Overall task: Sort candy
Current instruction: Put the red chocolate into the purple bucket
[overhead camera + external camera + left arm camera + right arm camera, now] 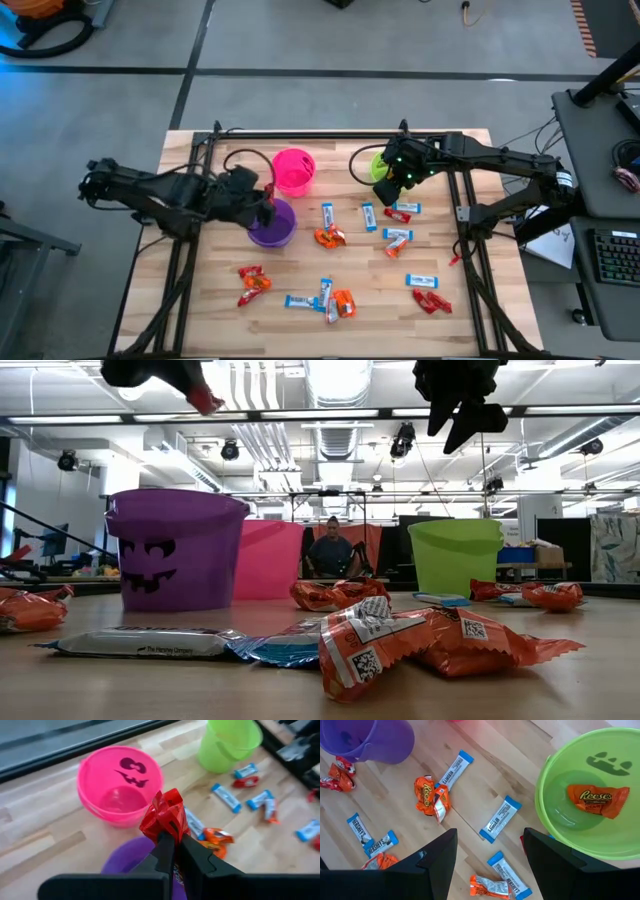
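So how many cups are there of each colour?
Pink cup: 1
Purple cup: 1
Green cup: 1
Total: 3

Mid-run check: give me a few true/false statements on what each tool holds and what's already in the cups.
1. The left tool is shut on a red candy. True.
2. The green cup holds an orange candy. True.
3. The right tool grips a blue-and-white bar. False: it is open and holds nothing, above the green cup's edge.
4. The pink cup is full of candy. False: no candy shows inside it.
5. The left tool is over the green cup. False: it is above the purple cup.
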